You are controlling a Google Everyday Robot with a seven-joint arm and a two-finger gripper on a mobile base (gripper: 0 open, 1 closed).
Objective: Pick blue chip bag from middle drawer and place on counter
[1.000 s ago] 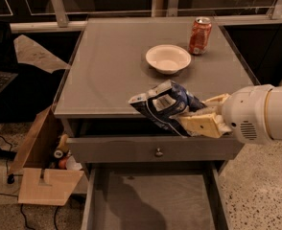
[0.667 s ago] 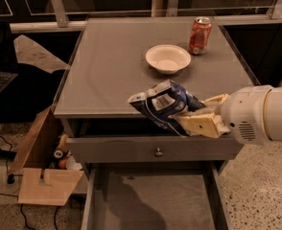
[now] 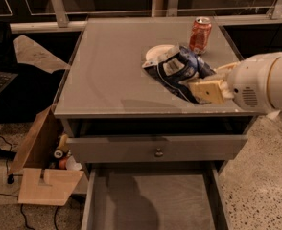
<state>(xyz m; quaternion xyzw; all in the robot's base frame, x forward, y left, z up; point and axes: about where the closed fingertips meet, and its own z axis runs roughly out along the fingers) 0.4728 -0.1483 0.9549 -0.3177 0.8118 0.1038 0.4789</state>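
My gripper [image 3: 204,84] comes in from the right and is shut on the blue chip bag [image 3: 175,70], a crumpled dark-blue foil bag with white patches. It holds the bag over the right part of the grey counter [image 3: 112,66], in front of the white bowl [image 3: 154,52], which the bag partly hides. The middle drawer [image 3: 155,205] stands pulled out at the bottom, its flat grey floor bare.
An orange-red soda can [image 3: 200,34] stands at the counter's back right. A closed drawer front with a small round knob [image 3: 158,152] sits under the counter. An open cardboard box [image 3: 44,171] with items is on the floor at left.
The gripper has carried the blue chip bag up and back from the counter's front edge to over the counter, now in front of the bowl.
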